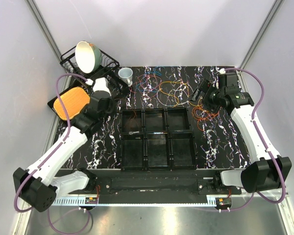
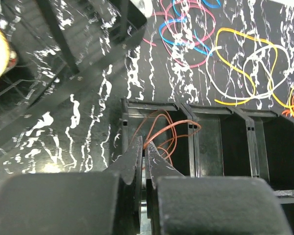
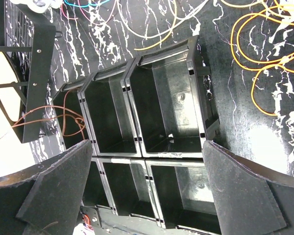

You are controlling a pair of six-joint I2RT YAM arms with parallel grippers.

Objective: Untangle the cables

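The cables lie in loose loops on the black marbled table behind the bins: yellow and white ones (image 1: 171,92), red and blue ones (image 1: 149,78), and orange ones (image 1: 206,117) at the right. A brown cable (image 2: 169,127) coils in the back-left bin compartment, and my left gripper (image 2: 144,145) is shut on a strand of it just above that compartment. In the top view the left gripper (image 1: 116,110) sits at the bins' back-left corner. My right gripper (image 3: 148,147) stands open and empty above the bins, near the orange cables (image 3: 264,44). From above, the right gripper (image 1: 202,93) is by the tangle's right side.
A black six-compartment bin tray (image 1: 158,131) fills the table's middle. At the back left stand a wire dish rack (image 1: 68,62) holding a bowl (image 1: 86,55), a mug and an orange board (image 1: 71,102).
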